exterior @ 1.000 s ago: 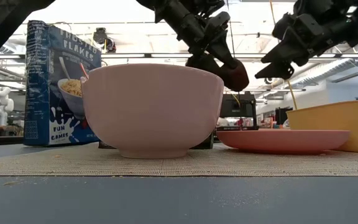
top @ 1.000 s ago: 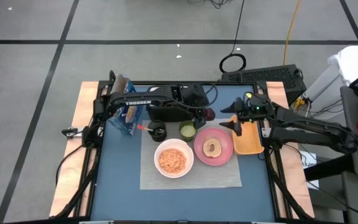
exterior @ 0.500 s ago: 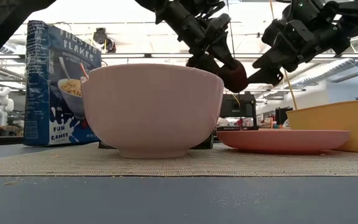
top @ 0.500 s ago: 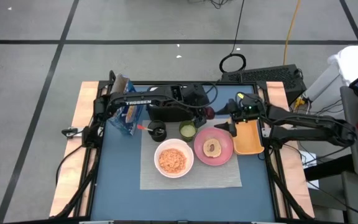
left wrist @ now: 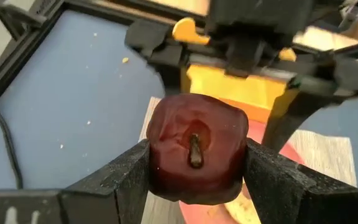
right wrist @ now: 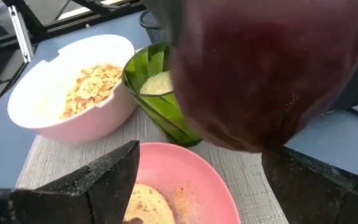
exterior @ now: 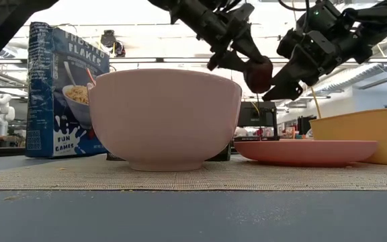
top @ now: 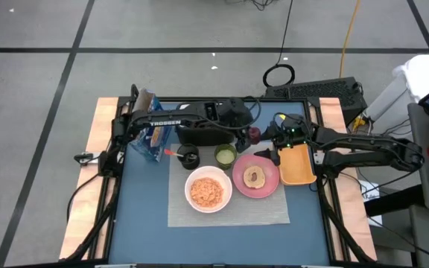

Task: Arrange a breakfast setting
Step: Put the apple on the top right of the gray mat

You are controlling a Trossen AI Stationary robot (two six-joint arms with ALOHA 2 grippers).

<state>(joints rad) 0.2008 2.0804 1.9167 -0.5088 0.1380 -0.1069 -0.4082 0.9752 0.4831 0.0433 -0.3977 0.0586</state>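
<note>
A dark red, wrinkled apple point(left wrist: 196, 155) sits clamped between the left gripper's point(top: 252, 135) fingers, held in the air above the far edge of the pink round plate point(top: 267, 181). The right gripper point(top: 271, 150), fingers spread apart and holding nothing, faces the apple from just beside it. On the one grey rectangular woven mat point(top: 229, 212) lie one pale pink round bowl point(top: 208, 190) of cereal, one small green cup point(top: 224, 155), one black cup point(top: 190, 158) and the plate carrying one round pastry point(top: 255, 176). One blue cereal box point(top: 150, 130) stands nearby.
</note>
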